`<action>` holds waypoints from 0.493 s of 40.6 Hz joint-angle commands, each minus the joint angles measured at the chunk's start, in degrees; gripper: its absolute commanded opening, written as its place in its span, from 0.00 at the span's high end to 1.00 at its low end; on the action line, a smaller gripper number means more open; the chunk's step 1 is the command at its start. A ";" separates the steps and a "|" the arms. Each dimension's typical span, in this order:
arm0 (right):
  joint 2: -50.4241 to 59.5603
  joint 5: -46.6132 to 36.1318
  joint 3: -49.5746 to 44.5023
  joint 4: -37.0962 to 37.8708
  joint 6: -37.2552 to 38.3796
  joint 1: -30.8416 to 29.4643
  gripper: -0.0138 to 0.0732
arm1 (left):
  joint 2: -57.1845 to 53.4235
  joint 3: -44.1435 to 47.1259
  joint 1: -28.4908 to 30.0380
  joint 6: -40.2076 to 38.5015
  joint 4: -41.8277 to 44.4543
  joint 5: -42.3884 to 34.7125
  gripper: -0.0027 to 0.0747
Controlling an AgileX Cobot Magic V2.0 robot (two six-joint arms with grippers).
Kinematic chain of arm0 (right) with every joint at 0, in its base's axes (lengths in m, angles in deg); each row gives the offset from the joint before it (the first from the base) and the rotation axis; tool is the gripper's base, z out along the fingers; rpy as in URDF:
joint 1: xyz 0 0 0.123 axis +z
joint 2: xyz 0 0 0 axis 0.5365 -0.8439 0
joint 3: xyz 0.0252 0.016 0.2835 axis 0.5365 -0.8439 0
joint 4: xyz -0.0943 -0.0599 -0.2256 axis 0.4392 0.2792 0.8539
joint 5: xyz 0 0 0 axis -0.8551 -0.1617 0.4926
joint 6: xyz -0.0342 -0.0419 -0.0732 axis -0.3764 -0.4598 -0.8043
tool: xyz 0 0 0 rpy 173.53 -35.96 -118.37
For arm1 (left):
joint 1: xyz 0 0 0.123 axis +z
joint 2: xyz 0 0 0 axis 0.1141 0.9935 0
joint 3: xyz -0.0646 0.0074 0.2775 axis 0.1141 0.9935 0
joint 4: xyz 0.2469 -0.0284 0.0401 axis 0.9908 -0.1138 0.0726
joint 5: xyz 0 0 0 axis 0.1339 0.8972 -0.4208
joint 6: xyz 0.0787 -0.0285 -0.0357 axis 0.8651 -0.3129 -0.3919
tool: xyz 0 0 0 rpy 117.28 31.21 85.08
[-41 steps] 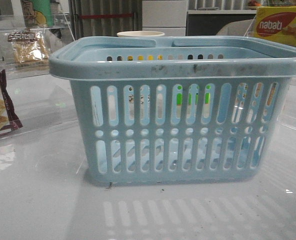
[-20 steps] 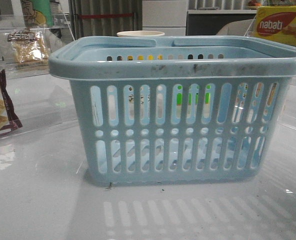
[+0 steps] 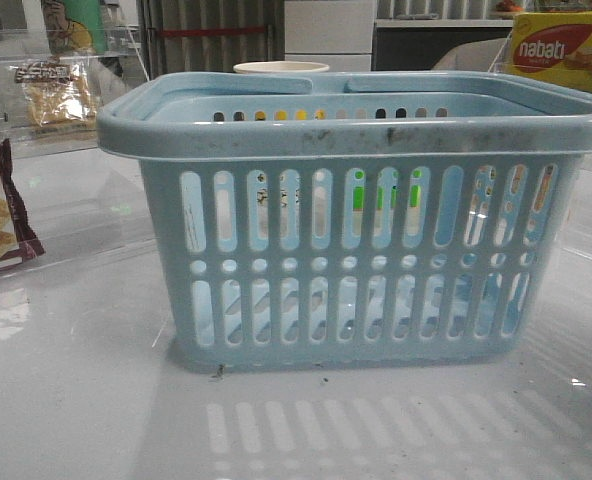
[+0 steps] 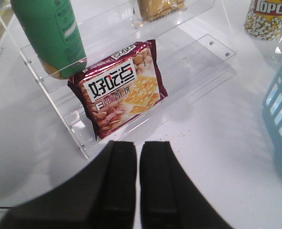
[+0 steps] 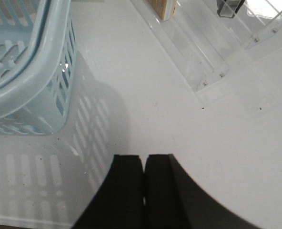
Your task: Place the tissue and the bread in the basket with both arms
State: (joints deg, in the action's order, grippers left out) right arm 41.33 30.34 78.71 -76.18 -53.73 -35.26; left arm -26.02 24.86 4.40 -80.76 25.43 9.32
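The light-blue basket [image 3: 356, 250] stands in the middle of the table, and its corner shows in the left wrist view [image 4: 281, 102] and the right wrist view [image 5: 34, 71]. The bread [image 3: 58, 92], a clear pack with a dark label, sits on a clear shelf at the far left; its tan lower part shows in the left wrist view [image 4: 157, 7]. My left gripper [image 4: 138, 145] is slightly open and empty above the table in front of that shelf. My right gripper [image 5: 144, 158] is slightly open and empty beside the basket. A dark object [image 5: 229, 7] sits on the right shelf; I cannot tell whether it is the tissue.
A maroon-edged cracker packet [image 4: 119, 88] leans on the lower step of the left clear shelf [image 4: 203, 57], with a green bottle [image 4: 50, 33] above it. A popcorn cup [image 4: 269, 19] stands behind the basket. A second clear shelf [image 5: 212, 57] is at the right, and a Nabati box [image 3: 564, 50] at the far right.
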 commanded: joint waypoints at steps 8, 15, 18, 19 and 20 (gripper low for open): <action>-5.42 -6.97 1.97 0.19 -0.05 -0.38 0.20 | 1.59 -1.93 -4.08 0.51 -0.48 -5.29 0.30; -10.38 -10.70 4.61 0.14 1.07 -3.21 0.20 | 1.69 -1.93 -11.74 0.64 -0.48 -5.43 0.31; -13.70 -10.63 7.62 0.14 1.09 -5.05 0.20 | 1.69 -1.93 -14.27 0.64 -0.48 -5.43 0.31; -14.67 -10.63 8.55 0.14 1.09 -5.76 0.20 | 1.69 -1.93 -14.77 0.64 -0.48 -5.43 0.31; -15.67 -10.48 9.52 0.14 1.09 -6.31 0.20 | 1.69 -1.93 -15.19 0.64 -0.48 -5.43 0.31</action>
State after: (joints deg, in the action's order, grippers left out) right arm 27.86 24.08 83.34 -76.18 -52.94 -39.60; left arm -24.28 24.86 -8.90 -80.17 25.31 8.30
